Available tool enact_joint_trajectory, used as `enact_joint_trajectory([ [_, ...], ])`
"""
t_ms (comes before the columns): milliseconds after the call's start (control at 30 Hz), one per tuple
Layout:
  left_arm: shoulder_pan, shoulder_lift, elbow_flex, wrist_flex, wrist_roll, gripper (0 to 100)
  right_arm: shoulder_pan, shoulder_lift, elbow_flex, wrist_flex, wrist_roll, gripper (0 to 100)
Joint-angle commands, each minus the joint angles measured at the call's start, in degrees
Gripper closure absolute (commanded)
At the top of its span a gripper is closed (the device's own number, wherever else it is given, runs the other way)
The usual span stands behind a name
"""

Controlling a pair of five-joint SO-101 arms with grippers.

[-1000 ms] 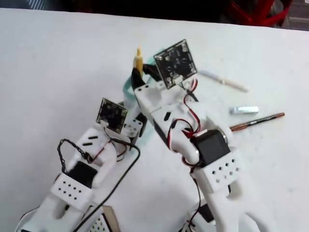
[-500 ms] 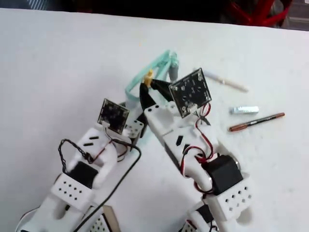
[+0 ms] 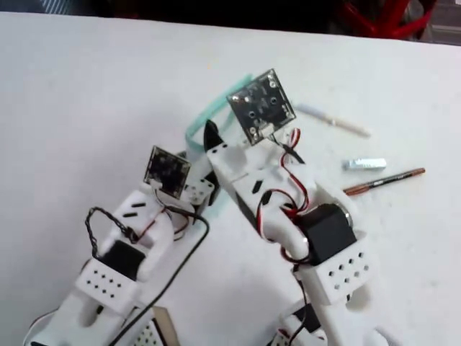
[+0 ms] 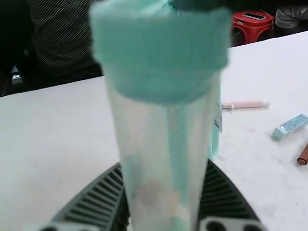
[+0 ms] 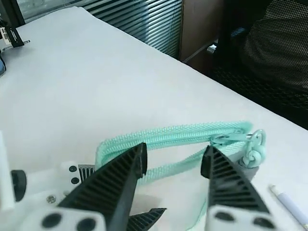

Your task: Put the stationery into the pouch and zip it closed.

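Worktop (image 3: 86,79): I read a plain white surface | past its far edge: I see a red frame (image 3: 382,20) | room behind, right wrist view: I note slatted blinds (image 5: 139,19) beside a black mesh chair (image 5: 279,57)

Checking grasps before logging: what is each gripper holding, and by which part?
The left gripper is shut on the pouch, gripping its clear body away from the teal zipper. The right gripper holds nothing; its jaws stand open near the zipper.
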Motion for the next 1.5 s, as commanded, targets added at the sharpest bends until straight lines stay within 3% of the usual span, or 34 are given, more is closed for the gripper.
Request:
enact_joint_trajectory([
  [0,0.40,-0.66,-0.18,-0.79,-0.09,83,0.13,-0.48,-2.11,0.48,0.62,79.7],
  [333,0.40,-0.66,-0.18,-0.79,-0.53,83,3.21,-7.60,-3.52,-0.22,0.62,79.7],
  [567,0.40,-0.66,-0.18,-0.79,-0.62,86,19.82,-7.69,-9.32,-1.27,0.79,79.7],
  [800,0.40,-0.66,-0.18,-0.88,-0.62,88,34.07,6.90,-9.67,-3.82,1.05,79.7],
  [1000,0.40,-0.40,-0.09,-1.14,-0.70,88,40.31,19.47,-9.67,-9.27,1.05,79.7],
  [1233,0.40,-0.40,-0.09,-1.14,-0.70,88,41.80,36.70,-10.55,-16.13,0.62,79.7],
  [1467,0.40,-0.31,-0.09,-1.14,-0.70,88,39.25,58.51,-22.07,-16.48,0.53,79.7],
])
